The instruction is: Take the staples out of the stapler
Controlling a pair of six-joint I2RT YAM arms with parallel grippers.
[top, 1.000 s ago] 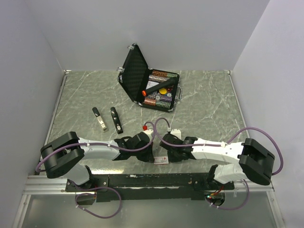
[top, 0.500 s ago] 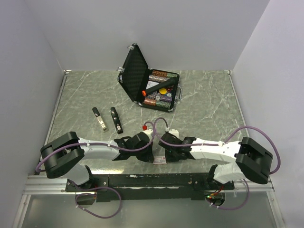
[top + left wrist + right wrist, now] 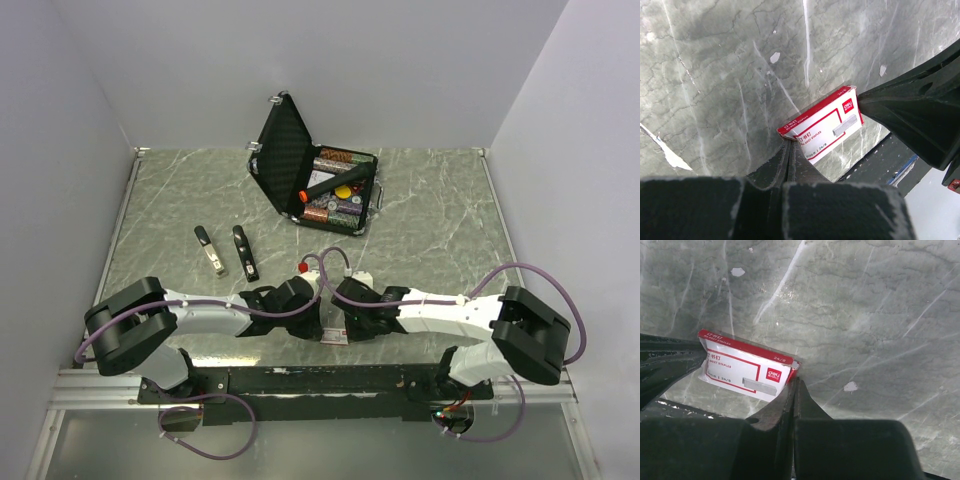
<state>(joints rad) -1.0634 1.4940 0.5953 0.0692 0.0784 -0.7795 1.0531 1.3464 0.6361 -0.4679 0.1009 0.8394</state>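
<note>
The black stapler [image 3: 245, 252] lies on the table at the left middle, with a shorter black and silver piece [image 3: 209, 250] beside it. No staple strips show. Both grippers are far from the stapler, at the near edge. My left gripper [image 3: 788, 144] is shut, its tip touching the left corner of a white and red staple box [image 3: 826, 127]. My right gripper [image 3: 795, 381] is shut, its tip touching the right end of the same box [image 3: 745, 367]. In the top view the box [image 3: 338, 338] lies between the two grippers.
An open black foam-lined case [image 3: 315, 182] with coloured items stands at the back middle. The table's near edge and a black rail [image 3: 320, 380] run just in front of the box. Walls close the table on three sides.
My right arm has slid left, bringing its gripper up against the box and closer to the left gripper. The left arm and the stapler have not moved.
</note>
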